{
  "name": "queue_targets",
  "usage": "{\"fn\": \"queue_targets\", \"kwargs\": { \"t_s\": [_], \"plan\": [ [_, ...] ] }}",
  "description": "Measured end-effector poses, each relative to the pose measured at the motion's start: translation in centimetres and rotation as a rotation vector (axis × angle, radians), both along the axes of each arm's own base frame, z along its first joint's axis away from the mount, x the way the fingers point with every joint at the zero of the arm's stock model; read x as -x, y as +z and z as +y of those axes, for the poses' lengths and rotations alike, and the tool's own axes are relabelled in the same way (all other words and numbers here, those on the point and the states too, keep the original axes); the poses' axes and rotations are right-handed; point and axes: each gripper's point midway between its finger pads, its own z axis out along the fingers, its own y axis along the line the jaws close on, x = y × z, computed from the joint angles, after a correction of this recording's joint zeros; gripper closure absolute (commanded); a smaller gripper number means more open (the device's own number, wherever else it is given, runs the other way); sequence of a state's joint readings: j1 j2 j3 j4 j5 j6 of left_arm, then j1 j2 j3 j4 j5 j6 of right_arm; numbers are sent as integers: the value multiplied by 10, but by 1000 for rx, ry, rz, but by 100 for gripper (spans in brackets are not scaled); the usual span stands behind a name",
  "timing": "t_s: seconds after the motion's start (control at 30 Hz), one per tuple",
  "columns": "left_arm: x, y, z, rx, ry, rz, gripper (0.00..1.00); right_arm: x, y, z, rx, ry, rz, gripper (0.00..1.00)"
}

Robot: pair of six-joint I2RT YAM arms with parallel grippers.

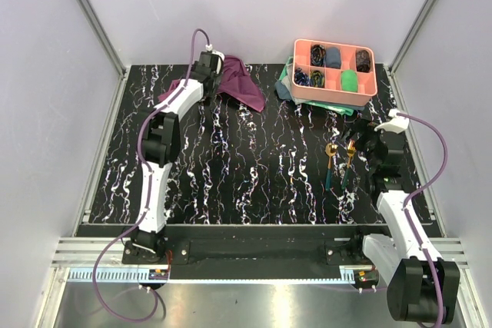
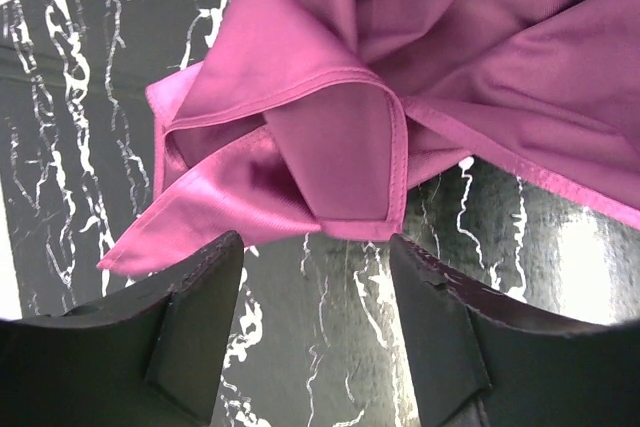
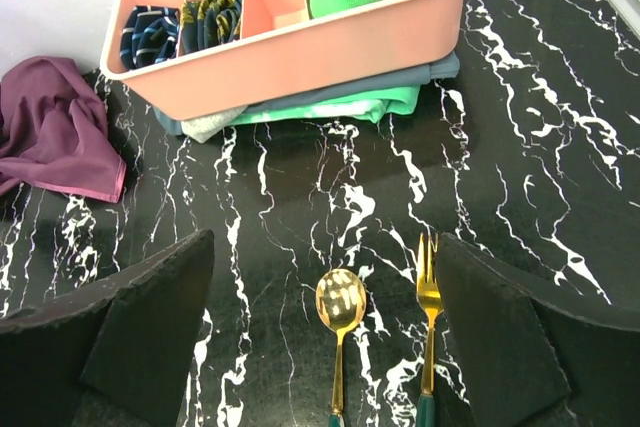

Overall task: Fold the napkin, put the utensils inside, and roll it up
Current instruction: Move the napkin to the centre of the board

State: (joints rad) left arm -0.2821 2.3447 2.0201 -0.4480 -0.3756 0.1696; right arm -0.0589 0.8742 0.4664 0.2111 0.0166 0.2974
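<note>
The two arm bases sit at the bottom edge of the top view, on the near rim of the black marbled table (image 1: 254, 182). At lower right, the right gripper (image 3: 325, 247) hovers well above the table with its jaws spread wide, holding nothing. The utensils lie flat on the table well below its fingers (image 3: 150, 327). These are the spoon (image 3: 339, 312), just right of centre in the right wrist view, and the fork (image 3: 429, 317) just to its right. They lie side by side without touching, with their gold heads pointing up the frame and their dark handles running off the bottom edge.

Farther back, at the upper right of the top view, a pink divided tray (image 1: 335, 96) holds small rolled cloths in its compartments. It rests on a folded teal-green cloth (image 3: 330, 107), whose edge sticks out under the tray's front wall.

At the far edge, in the upper left of the top view, lies the napkin (image 1: 244, 86), a crumpled plum-purple heap well apart from the utensils. The left gripper (image 2: 315, 247) reaches to the heap's left side with its jaws apart and nothing pinched. In the left wrist view, a folded corner of the cloth lies on the table just beyond the two fingertips. The rest of the heap fills the upper part of that frame.
</note>
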Motion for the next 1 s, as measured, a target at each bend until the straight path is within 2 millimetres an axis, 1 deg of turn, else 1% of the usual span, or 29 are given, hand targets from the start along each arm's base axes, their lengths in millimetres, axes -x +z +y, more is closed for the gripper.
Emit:
{"fn": "queue_targets", "kwargs": {
  "t_s": [0.23, 0.47, 0.63, 0.7, 0.77, 0.87, 0.9, 0.97, 1.0],
  "plan": [
    [-5, -16, -5, -32, -31, 25, 40, -2, -3, 0, -2, 3, 14, 0],
    [-5, -21, -7, -65, -63, 43, 39, -3, -7, 0, -5, 2, 24, 0],
    [-7, -27, -7, -96, -78, 54, 40, -4, -3, 1, -6, 3, 17, 0],
    [-9, -31, -7, -106, -83, 57, 42, -4, -3, 1, -6, 3, 16, 0],
    [-11, -35, -7, -114, -88, 62, 45, -5, -2, 0, -6, 2, 16, 0],
    [-12, -42, -7, -126, -94, 71, 55, -5, -2, 0, -7, 2, 16, 0],
    [-12, -44, -6, -129, -97, 73, 62, -5, -3, 0, -8, 2, 17, 0],
    [-12, -46, -6, -136, -101, 78, 69, -5, -3, 0, -8, 2, 19, 0],
    [-12, -46, -6, -140, -103, 79, 77, -5, -4, 0, -8, 2, 21, 0]
  ]
}}
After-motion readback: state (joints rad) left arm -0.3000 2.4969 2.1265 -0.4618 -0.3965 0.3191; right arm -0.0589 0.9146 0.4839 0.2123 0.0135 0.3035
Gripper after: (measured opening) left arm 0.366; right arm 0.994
